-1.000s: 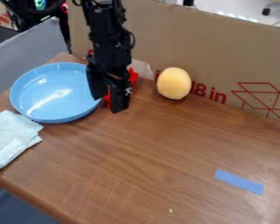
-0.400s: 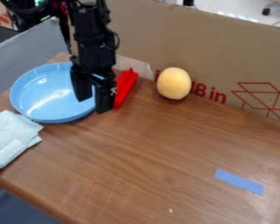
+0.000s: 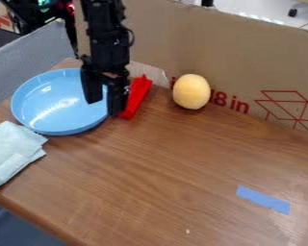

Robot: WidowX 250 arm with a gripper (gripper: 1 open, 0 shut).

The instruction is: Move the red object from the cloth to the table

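Note:
The red object (image 3: 138, 95), a bright red bar, lies on the brown wood table (image 3: 169, 173) between the blue plate and the yellow ball, leaning up toward the box. My gripper (image 3: 104, 96) hangs just left of it, over the plate's right rim, open with nothing between its fingers. The cloth (image 3: 8, 149), pale and wrinkled, lies at the table's left edge with nothing on it.
A round light-blue plate (image 3: 47, 104) sits at the left. A yellowish ball (image 3: 191, 91) rests against the cardboard box (image 3: 246, 58) that runs along the back. A strip of blue tape (image 3: 262, 200) is stuck near the front right.
My gripper has shifted left and lifted slightly away from the red object, which now shows fully on the table. The bar stays where it was set.

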